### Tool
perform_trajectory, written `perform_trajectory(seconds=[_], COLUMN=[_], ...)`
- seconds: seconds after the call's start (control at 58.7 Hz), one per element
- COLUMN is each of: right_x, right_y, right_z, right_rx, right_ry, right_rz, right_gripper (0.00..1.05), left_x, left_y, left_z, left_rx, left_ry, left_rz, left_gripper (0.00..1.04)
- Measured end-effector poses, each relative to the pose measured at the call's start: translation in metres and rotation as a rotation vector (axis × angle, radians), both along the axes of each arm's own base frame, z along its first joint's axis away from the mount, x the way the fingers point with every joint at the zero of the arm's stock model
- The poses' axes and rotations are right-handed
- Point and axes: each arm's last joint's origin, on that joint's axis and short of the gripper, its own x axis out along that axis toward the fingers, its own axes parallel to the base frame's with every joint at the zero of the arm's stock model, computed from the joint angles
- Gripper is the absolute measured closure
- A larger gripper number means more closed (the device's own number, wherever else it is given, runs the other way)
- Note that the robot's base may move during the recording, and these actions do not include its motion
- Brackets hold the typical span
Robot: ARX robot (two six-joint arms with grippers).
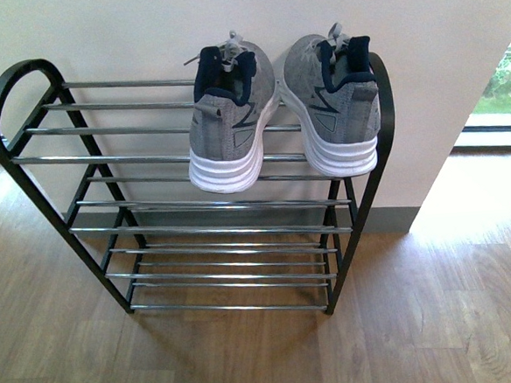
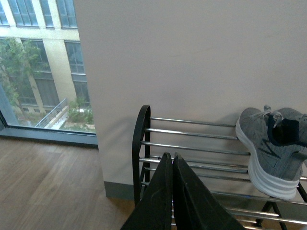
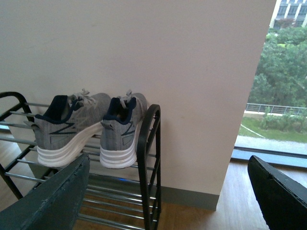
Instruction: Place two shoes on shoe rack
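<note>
Both arms sit back from the black-framed, chrome-barred multi-tier shoe rack (image 1: 104, 158), outside the front view. The left gripper (image 2: 171, 160) faces the rack's left end, jaws apparently pressed together on nothing; the right gripper (image 3: 169, 163) faces its right end, jaws wide apart and empty. The two grey knit sneakers with white ridged soles (image 1: 232, 127) stand side by side at the top tier's right end.

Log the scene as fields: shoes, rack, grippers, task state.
inner shoe: on the top tier, heel toward the robot
outer shoe: on the top tier beside it, next to the end frame, heel toward the robot
rack: upright, both shoes at one end
left gripper: shut, holding nothing
right gripper: open, holding nothing
task state: both shoes look placed
</note>
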Motion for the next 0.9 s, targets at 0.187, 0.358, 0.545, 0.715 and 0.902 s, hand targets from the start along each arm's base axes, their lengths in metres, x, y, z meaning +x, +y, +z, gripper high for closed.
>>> perform_trajectory(seconds=[0.187, 0.358, 0.545, 0.715, 0.902], right_x=[0.000, 0.000, 0.000, 0.000, 0.000], right_y=[0.000, 0.000, 0.000, 0.000, 0.000], right_z=[0.000, 0.000, 0.000, 0.000, 0.000], right_rx=[0.000, 0.000, 0.000, 0.000, 0.000], right_ry=[0.000, 0.000, 0.000, 0.000, 0.000], right_rz=[0.000, 0.000, 0.000, 0.000, 0.000], right_gripper=[0.09, 0.09, 0.09, 0.09, 0.09], left_x=[-0.004, -0.011, -0.016, -0.016, -0.016], left_y=[0.000, 0.000, 0.000, 0.000, 0.000], left_z=[0.000, -0.004, -0.004, -0.004, -0.004], left_rx=[0.000, 0.000, 0.001, 0.000, 0.000], left_ry=[0.000, 0.029, 0.020, 0.018, 0.018], left_rz=[0.000, -0.001, 0.001, 0.001, 0.001], left_gripper=[1.03, 1.03, 1.03, 1.03, 0.77])
